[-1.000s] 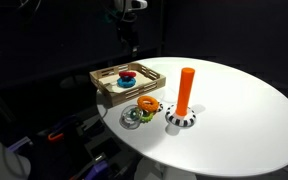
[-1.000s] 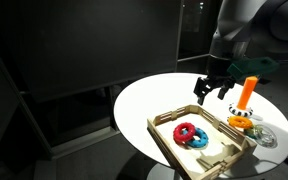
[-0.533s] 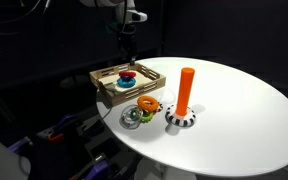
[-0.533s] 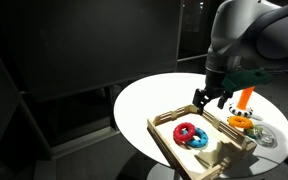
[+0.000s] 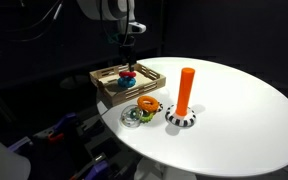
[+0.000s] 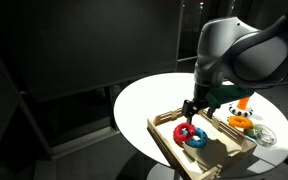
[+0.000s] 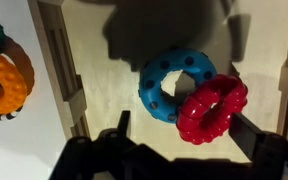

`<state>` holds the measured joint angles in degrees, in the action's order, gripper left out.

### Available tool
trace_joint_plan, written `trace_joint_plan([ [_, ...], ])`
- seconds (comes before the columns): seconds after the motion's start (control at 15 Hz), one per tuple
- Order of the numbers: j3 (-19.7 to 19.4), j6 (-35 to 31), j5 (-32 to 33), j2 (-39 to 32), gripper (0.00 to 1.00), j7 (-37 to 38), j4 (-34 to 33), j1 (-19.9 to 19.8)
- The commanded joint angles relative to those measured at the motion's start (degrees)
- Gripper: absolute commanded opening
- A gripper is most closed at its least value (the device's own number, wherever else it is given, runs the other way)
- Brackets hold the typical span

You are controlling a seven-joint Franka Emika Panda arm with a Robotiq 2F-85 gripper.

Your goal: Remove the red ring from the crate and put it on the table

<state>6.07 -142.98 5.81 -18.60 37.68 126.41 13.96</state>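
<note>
Arm [image 6: 239,60] bent down over crate [image 7: 59,60], tool [image 7: 184,122] spread wide above red ring [image 7: 212,108].

arm arched forward, wrist vertical, my gripper [image 6: 189,108] pointing straight down. jaws spread wide in wrist view, fingers [image 7: 121,128] seemingly gripping nothing.

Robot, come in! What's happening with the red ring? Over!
Gripper open, over the crate. Red ring inside, not gripped yet. Blue ring touching it, partly underneath.
</note>
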Motion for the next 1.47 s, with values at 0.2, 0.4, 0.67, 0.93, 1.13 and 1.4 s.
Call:
trace_joint_plan([
  [0.2,-2.61,0.12,0.05,-6.35,1.00,2.68,-5.56,3.18],
  [0.4,-3.14,0.02,-0.26,-8.28,1.00,2.74,-7.15,3.95],
  [0.67,-3.72,0.10,-0.49,-10.23,0.66,2.69,-8.91,4.59],
  [0.93,-4.32,0.08,-0.73,-10.90,0.32,2.79,-9.76,4.97],
  [1.13,-4.57,-0.13,-0.95,-9.53,0.10,2.78,-9.34,4.64],
  [1.4,-5.31,-0.77,-1.45,-6.37,0.10,2.55,-7.48,3.54],
])
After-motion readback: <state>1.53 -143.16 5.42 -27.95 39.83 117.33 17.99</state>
